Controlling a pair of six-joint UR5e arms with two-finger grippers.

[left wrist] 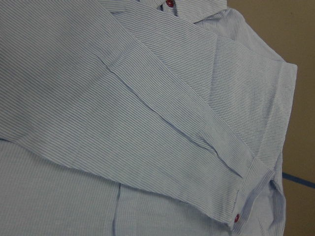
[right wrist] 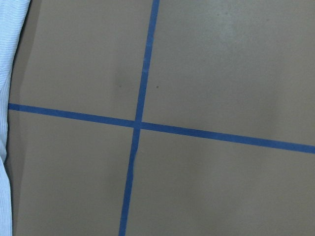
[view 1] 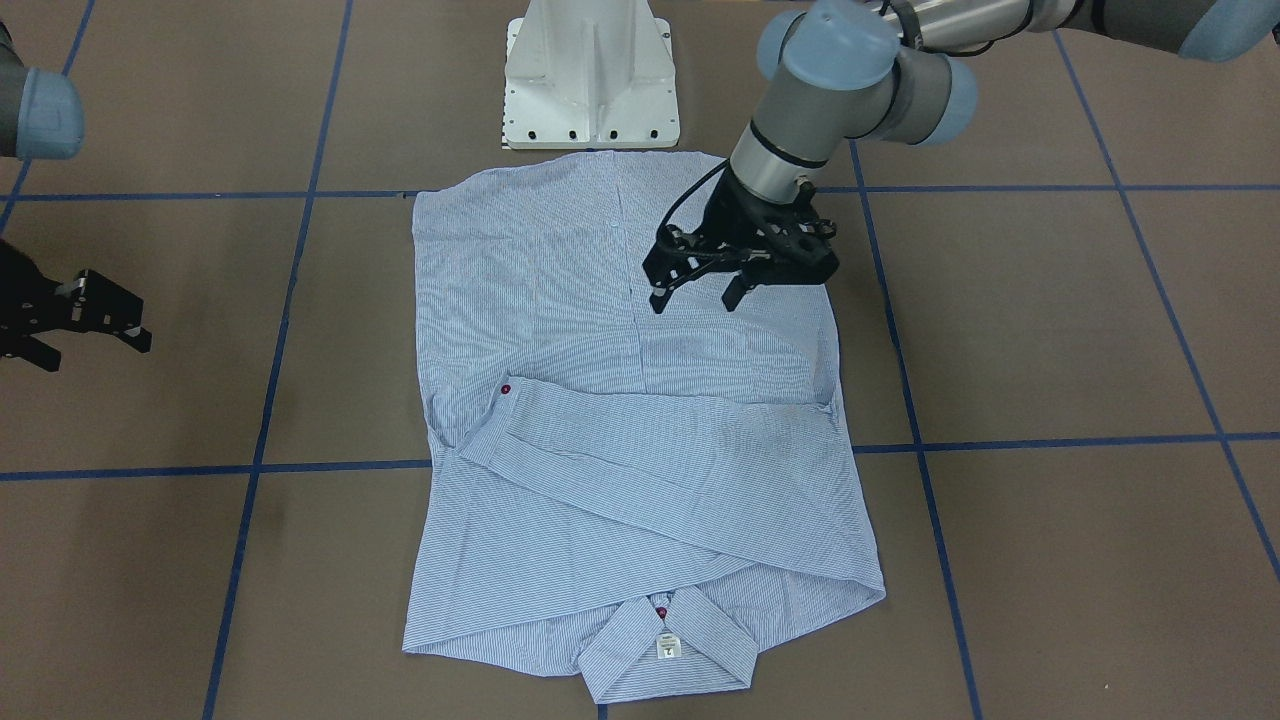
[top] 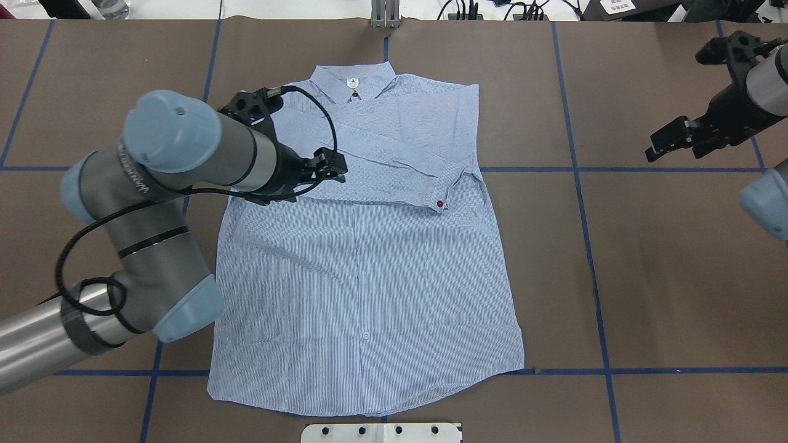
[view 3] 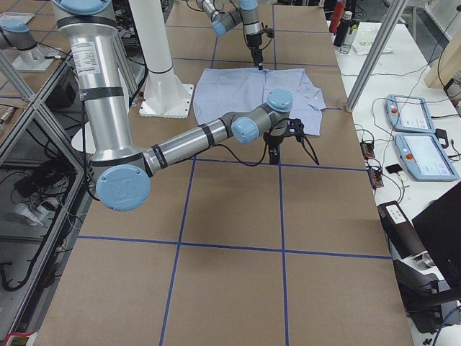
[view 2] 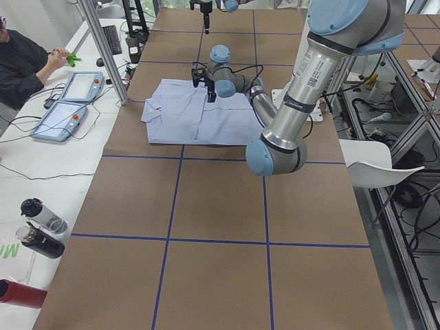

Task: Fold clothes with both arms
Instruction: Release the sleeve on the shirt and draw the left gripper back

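Observation:
The light blue striped shirt point(top: 369, 277) lies flat, front up, on the brown table, collar point(top: 352, 80) at the far side. Its sleeves are folded across the chest, and a cuff with a red button point(top: 439, 203) lies on top. The front view shows the shirt point(view 1: 560, 530) and the white neck label point(view 1: 668, 646). My left gripper point(view 1: 697, 292) hovers open and empty over the shirt's left half, below the folded sleeve; the left wrist view shows the shirt point(left wrist: 147, 123) and a strip of table. My right gripper point(top: 663, 140) is open and empty, well off the shirt over bare table.
The white pedestal base point(view 1: 590, 80) stands at the shirt's hem. Blue tape lines point(right wrist: 142, 125) grid the table. The shirt's edge point(right wrist: 4, 98) shows at the right wrist view's left. An operator point(view 2: 27, 62), control tablets point(view 2: 65, 117) and bottles point(view 2: 41, 227) are beside the table.

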